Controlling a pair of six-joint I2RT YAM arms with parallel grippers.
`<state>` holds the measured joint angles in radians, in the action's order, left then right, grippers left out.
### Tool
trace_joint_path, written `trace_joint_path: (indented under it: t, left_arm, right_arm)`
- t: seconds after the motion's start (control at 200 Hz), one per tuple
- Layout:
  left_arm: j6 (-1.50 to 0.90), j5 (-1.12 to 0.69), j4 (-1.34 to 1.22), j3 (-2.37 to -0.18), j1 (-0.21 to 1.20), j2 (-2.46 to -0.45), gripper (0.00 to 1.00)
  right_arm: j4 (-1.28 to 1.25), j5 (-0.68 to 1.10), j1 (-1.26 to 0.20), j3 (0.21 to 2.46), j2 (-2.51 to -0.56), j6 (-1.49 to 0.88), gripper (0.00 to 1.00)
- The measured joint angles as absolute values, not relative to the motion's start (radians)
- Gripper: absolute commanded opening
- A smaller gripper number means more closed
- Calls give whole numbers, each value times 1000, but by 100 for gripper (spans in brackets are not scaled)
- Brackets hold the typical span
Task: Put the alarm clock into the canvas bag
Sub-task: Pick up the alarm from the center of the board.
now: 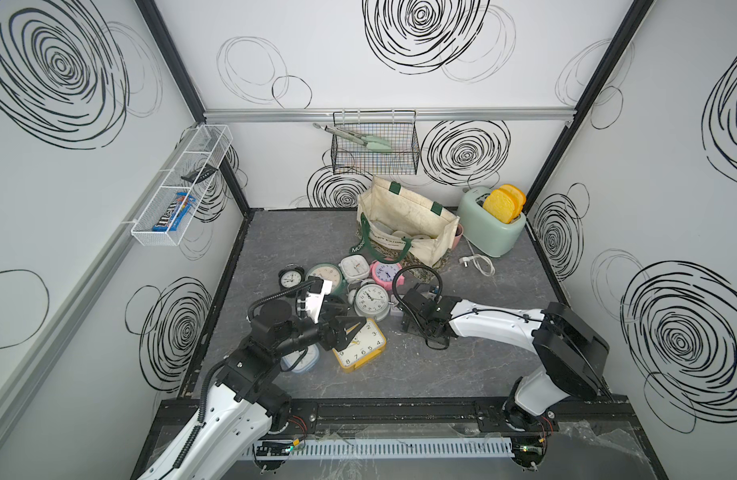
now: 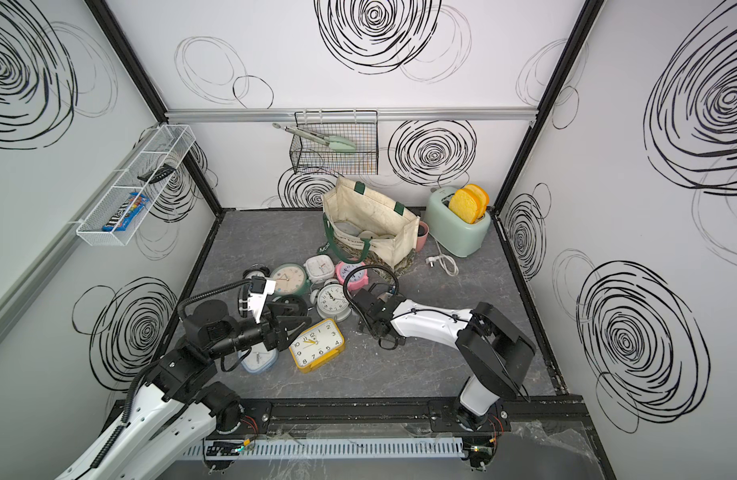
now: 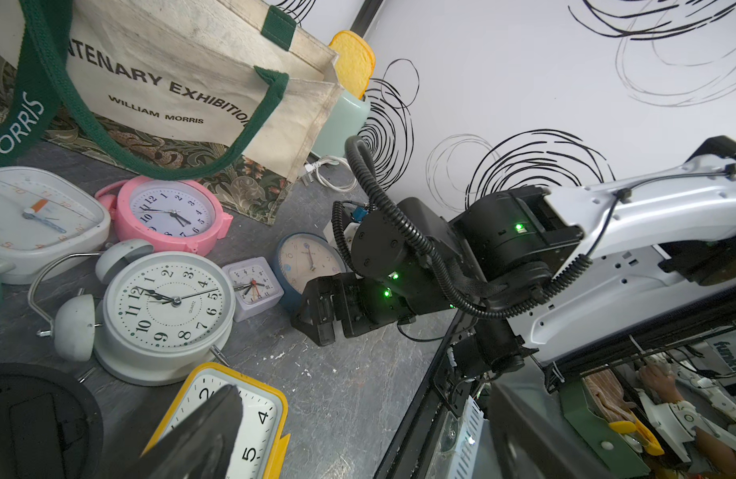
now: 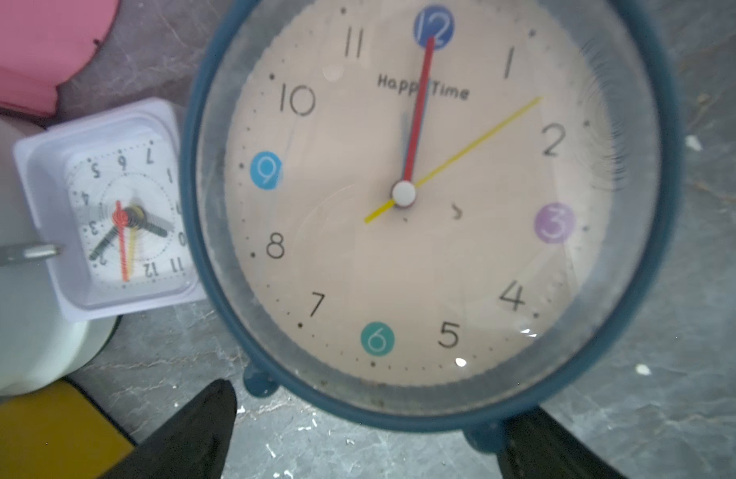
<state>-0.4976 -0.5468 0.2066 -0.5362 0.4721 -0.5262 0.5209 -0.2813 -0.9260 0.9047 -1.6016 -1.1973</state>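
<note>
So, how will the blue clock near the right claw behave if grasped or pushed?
The blue alarm clock looks rigid, probably light plastic. Its smooth round rim might slip in a grip. Lying face up, it should slide, not roll, if pushed.

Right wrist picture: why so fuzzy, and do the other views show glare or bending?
Right wrist view: the blue clock sits close, its rim soft, with small glare specks on the glass; the small white clock has smeared hands. Left wrist view: sharp, lettering on the canvas bag readable, edges bent by a wide lens. Both top views: even light, faint shadows.
</note>
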Motion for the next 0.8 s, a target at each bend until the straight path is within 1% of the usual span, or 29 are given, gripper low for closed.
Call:
trace_joint_path:
  t: [0.275,0.355,0.62,0.695,0.75,0.801]
  left_arm:
    - [-498,-557,205,-535,485,-520,96]
    - [-498,-558,205,-535,491,-519,96]
    - [-498,-558,205,-535,498,-515,96]
    - [-498,-558,205,-535,498,-515,96]
    - [-498,-558,205,-535,498,-515,96]
    - [-498,-558,205,-535,498,-515,96]
  right_arm:
    - [524,-326,-913,908,-1631,-1211,100]
    - [523,-327,-904,908,-1645,-1212,99]
    - [517,-343,-898,908,-1658,-1209,91]
    - [509,-350,-898,908,-1658,-1204,84]
    - [504,-355,-898,908,-1658,-1193,82]
    - [496,-358,-898,906,-1658,-1188,78]
